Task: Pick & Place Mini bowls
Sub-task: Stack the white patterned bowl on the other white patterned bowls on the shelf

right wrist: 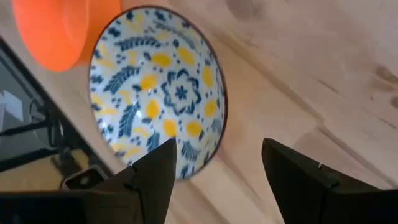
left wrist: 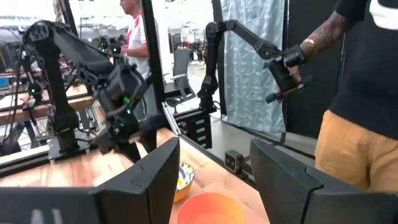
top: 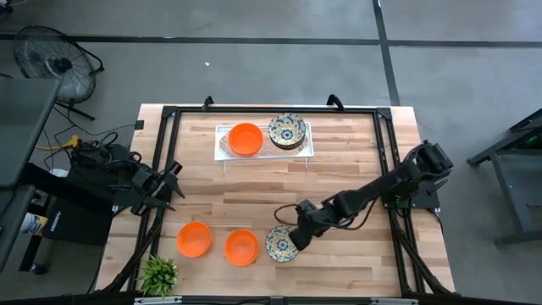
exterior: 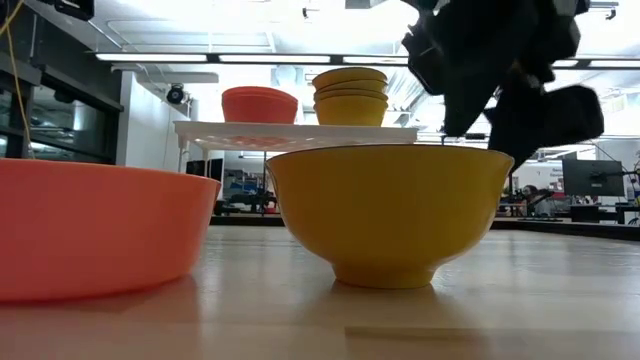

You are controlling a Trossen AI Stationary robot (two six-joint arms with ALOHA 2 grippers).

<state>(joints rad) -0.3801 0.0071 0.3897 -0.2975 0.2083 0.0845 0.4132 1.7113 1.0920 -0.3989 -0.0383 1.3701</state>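
Three mini bowls stand on their feet near the table's near edge: two orange ones (top: 194, 239) (top: 241, 247) and a floral one (top: 280, 244), cream with blue and yellow inside (right wrist: 158, 93) and yellow outside (exterior: 390, 210). On the white tray (top: 303, 146) at the far side sit an orange stack (top: 246, 139) and a floral stack (top: 287, 130). My right gripper (right wrist: 214, 180) is open just above the floral bowl's right rim; one finger (right wrist: 155, 177) stands over that rim, the other over bare wood. My left gripper (top: 174, 191) waits open at the table's left edge.
The tray stands raised on thin legs (exterior: 265, 180). A small green plant (top: 158, 273) sits at the near left corner. A black frame (top: 271, 110) runs round the table. A person (left wrist: 367, 93) stands beyond the table. Bare wood lies between the tray and the near bowls.
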